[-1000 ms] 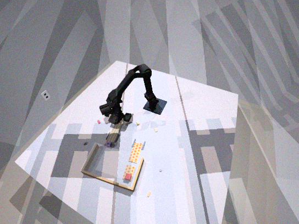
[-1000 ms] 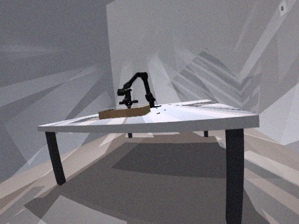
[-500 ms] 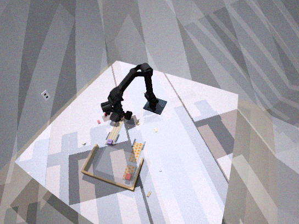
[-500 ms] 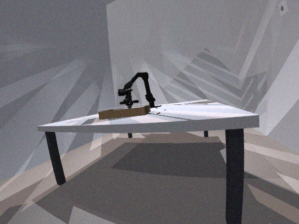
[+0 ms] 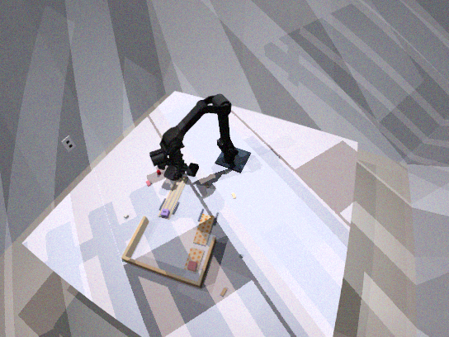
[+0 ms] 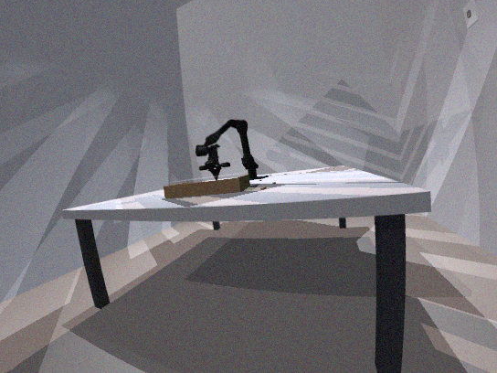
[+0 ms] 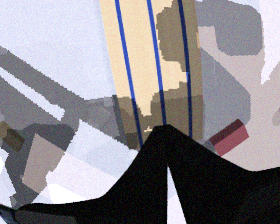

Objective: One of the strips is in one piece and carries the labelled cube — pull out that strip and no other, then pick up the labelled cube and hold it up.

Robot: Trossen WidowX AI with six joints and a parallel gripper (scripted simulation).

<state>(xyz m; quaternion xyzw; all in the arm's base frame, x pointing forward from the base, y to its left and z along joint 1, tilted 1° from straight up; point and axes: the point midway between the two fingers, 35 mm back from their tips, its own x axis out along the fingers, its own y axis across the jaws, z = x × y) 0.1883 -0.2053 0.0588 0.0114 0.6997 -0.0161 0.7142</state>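
Fingers (image 5: 175,173) (image 6: 216,173) are pressed together, nothing in 'em, at the striped strip's (image 5: 175,196) (image 7: 135,45) near end. Purple cube's (image 5: 165,212) sitting on the other end. Dotted strip's (image 5: 204,230) in two pieces, btw.

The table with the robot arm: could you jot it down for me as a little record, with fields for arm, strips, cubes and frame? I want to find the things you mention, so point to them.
arm: black, its gripper (image 5: 184,178) (image 6: 216,178) (image 7: 163,132) closed, holding nothing
striped strip: in one piece (image 5: 175,196) (image 7: 135,50), purple cube (image 5: 165,212) on its far end
orange-patterned strip: in two pieces, a gap between them; near piece (image 5: 203,230), far piece (image 5: 196,254)
reddish cube: on the far piece (image 5: 192,266)
wooden frame: three-sided (image 5: 163,272) (image 6: 206,188), open toward the arm
cube label: too small to read
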